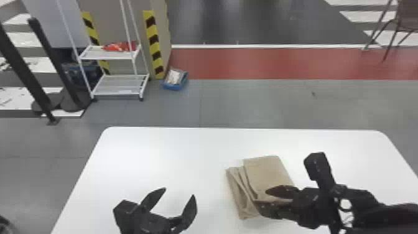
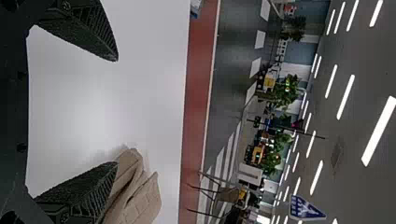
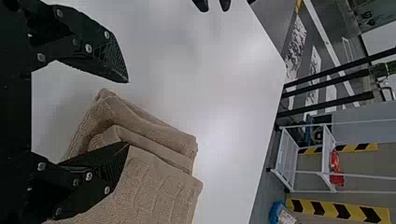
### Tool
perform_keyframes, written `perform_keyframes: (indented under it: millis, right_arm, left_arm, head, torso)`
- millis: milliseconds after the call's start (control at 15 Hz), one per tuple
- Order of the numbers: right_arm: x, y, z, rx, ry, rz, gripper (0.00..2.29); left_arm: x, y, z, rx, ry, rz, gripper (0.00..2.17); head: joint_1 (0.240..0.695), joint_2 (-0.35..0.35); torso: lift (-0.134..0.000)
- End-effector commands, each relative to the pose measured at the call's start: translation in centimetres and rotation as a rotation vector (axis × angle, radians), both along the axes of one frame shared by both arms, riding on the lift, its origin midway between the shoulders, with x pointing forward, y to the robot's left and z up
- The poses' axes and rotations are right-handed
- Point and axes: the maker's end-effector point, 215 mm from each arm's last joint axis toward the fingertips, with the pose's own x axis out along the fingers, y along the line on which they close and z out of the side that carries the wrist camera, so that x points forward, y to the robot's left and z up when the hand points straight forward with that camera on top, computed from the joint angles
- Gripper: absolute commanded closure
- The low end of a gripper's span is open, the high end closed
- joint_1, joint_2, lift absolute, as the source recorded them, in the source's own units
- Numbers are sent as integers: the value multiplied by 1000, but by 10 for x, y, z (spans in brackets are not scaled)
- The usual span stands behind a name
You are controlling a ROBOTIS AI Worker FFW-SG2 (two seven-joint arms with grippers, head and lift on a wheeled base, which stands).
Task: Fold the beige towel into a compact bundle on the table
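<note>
White table (image 1: 161, 158) bears beige towel (image 1: 266, 174), perhaps loosely folded.

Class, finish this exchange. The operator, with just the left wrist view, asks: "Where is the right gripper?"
Observer: In the head view, the right gripper is at the near right part of the towel.
Operator: Are its jaws closed?
Observer: No, the right wrist view shows them standing wide apart.
Operator: What stands on the floor beyond the table's far left corner?
Observer: A white rack, with something red on its upper shelf.
</note>
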Motion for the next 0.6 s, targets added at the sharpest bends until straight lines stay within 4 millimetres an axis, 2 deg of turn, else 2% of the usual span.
perform_keyframes:
  millis: [0, 200, 333, 533]
  right_arm:
    - [-6, -30, -4, -44, -2, -32, 1720]
    - [-14, -65, -21, -133, 29, -42, 1720]
    - [-19, -73, -32, -155, 55, -41, 1720]
    - [-19, -82, -49, -221, 91, -34, 1720]
  left_arm:
    - [0, -1, 0, -1, 0, -3, 87]
    - [0, -1, -2, -1, 2, -7, 87]
    - [0, -2, -2, -2, 2, -8, 87]
    - [-1, -2, -2, -2, 4, -8, 87]
  head:
    - [695, 18]
    - [695, -28]
    - [695, -70]
    - [695, -92]
  torso:
    - [0]
    - [0]
    - [0]
    - [0]
